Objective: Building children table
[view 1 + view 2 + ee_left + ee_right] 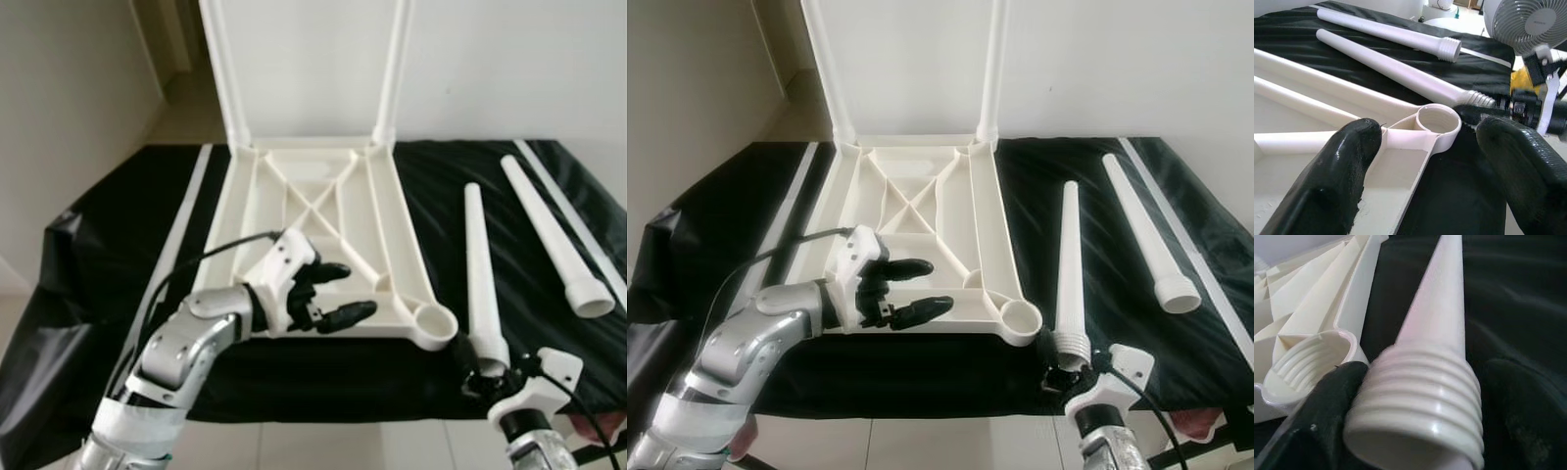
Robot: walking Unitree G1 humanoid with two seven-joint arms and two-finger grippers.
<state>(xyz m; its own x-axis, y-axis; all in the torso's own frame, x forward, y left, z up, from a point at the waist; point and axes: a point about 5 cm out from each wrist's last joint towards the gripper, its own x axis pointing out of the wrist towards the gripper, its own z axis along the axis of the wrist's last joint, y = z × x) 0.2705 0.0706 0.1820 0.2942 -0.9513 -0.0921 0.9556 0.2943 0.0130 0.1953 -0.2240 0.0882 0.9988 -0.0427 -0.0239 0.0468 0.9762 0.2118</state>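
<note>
- The children's table top [313, 245] lies upside down on the black sheet [98, 255], its ribbed underside up; two legs [392, 69] already stand upright in the far corner sockets.
- My left gripper [328, 292] hovers over the near edge of the table top, fingers [1337, 171] spread apart, grasping nothing.
- The empty near-right corner socket [436, 321] faces up, just beside the threaded end of a loose leg [478, 264].
- My right gripper [1065, 364] sits at that leg's threaded end, one finger [1322, 411] touching the threads; the other finger is dim, but stands clear of the leg, so it doesn't grasp it yet.
- A second loose leg [554, 235] lies further right, well apart.
- A fan [1525, 22] stands beyond the sheet.
</note>
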